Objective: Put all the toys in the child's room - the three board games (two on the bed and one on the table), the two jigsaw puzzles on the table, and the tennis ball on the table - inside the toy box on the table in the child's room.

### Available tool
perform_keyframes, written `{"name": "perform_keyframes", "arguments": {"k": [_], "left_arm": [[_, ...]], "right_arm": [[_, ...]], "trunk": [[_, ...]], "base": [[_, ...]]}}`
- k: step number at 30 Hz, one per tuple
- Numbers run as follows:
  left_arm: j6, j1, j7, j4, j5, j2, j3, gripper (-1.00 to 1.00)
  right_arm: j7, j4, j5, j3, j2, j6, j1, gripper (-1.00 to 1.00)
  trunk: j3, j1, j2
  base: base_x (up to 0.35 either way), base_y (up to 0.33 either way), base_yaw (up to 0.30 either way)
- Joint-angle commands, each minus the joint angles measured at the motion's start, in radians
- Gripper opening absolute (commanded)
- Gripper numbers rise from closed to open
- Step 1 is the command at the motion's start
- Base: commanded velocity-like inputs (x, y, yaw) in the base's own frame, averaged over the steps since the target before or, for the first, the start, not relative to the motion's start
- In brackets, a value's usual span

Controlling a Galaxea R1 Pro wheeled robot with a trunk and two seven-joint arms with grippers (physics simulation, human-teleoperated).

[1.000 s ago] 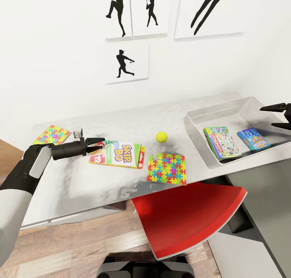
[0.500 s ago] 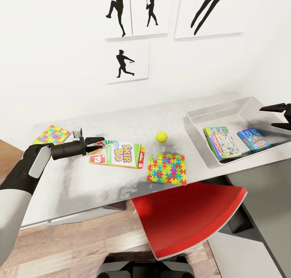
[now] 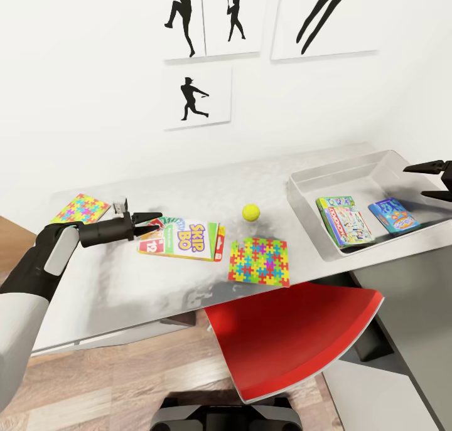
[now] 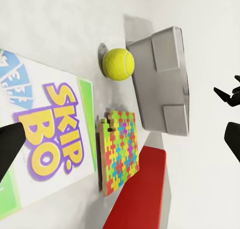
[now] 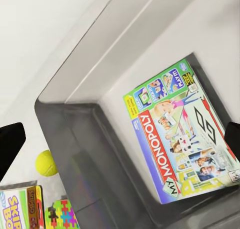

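A light-grey table (image 3: 188,192) against a white wall. At far left lies one jigsaw puzzle (image 3: 81,208). Beside it the left gripper (image 3: 152,225) is spread open above the left end of the SKIP-BO box (image 3: 185,240), gripping nothing. Next come the tennis ball (image 3: 251,212) and a second jigsaw puzzle (image 3: 259,261). The toy box (image 3: 351,174) holds the green game (image 3: 343,220) and blue game (image 3: 393,214). Above it hovers the right gripper (image 3: 433,180), open and empty
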Motion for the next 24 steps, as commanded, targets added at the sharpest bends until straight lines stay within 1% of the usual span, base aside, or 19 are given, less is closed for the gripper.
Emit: {"name": "perform_keyframes", "arguments": {"k": [1,7,24], "left_arm": [[0.003,-0.001,-0.003,0.000,0.000,0.001,-0.002,1.00],[0.003,-0.002,-0.003,0.000,0.000,0.001,-0.003,1.00],[0.003,-0.003,-0.005,0.000,0.001,0.003,-0.001,1.00]], "right_arm": [[-0.010,0.000,-0.010,0.003,-0.001,0.000,-0.002,1.00],[-0.010,0.000,-0.009,0.003,-0.001,0.000,-0.002,1.00],[-0.011,-0.001,-0.007,0.004,0.000,-0.002,0.000,1.00]], "trunk": [[-0.002,0.001,-0.002],[-0.002,0.001,-0.002],[-0.002,0.001,-0.002]], "base": [[-0.030,0.000,0.000],[-0.050,0.000,0.000],[-0.009,0.001,0.000]]}}
